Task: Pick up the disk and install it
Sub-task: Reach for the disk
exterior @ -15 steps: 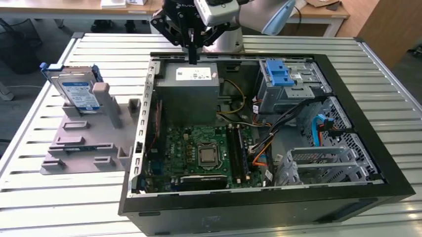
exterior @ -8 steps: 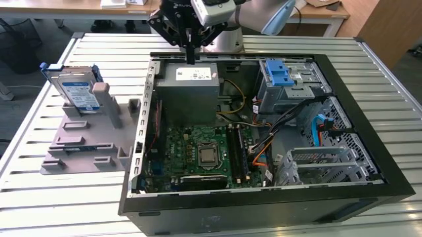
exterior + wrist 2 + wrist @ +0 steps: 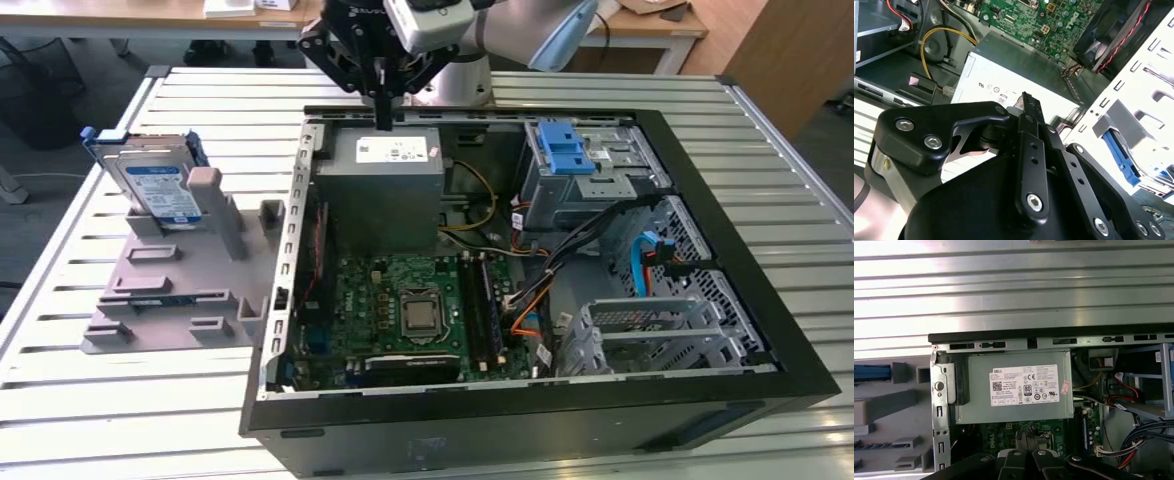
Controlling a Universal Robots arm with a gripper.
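Exterior view, one disk [image 3: 156, 190] standing in grey rack [image 3: 160, 275], jaws closed, empty, above one power supply [image 3: 384, 185].

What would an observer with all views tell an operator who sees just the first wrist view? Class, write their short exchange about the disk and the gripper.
Operator: Where is the disk?
Observer: In the exterior view, the disk stands propped in the grey fixture on the table, to the exterior view's left of the computer case.
Operator: Does the gripper hold it?
Observer: No. The gripper hangs over the power supply at the case's far end, well apart from the disk.
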